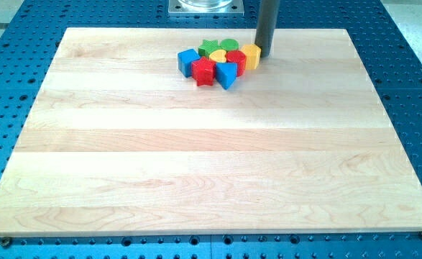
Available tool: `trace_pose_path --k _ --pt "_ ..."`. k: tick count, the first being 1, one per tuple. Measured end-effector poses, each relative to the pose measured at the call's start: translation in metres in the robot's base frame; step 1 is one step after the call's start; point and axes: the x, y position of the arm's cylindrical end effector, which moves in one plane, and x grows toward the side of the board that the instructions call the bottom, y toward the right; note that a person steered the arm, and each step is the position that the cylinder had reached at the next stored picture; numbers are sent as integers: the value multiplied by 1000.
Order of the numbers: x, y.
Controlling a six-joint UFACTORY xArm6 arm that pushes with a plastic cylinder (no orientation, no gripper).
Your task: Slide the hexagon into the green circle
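A tight cluster of blocks sits near the board's top middle. The yellow hexagon (251, 55) is at its right edge. The green circle (229, 45) lies at the cluster's top, just left of the hexagon. My tip (264, 55) stands right beside the hexagon's right side, touching or nearly touching it. The cluster also holds a green star-like block (209, 48), a yellow heart (217, 56), a red block (236, 59), a red star (204, 71), a blue cube (188, 62) and a blue triangle (226, 74).
The wooden board (211, 173) lies on a blue perforated table (24, 21). A metal mounting plate (205, 7) sits beyond the board's top edge.
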Motion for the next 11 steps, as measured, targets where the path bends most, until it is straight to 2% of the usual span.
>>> trace_pose_path --k 1,2,3,5,6,7,8,10,11 --pt "26 0" --pt "32 21" --pt "74 42" --pt "60 8" --pt "55 9" --pt "56 -9" --pt "78 -26" --pt "48 -28" --pt "70 -15"
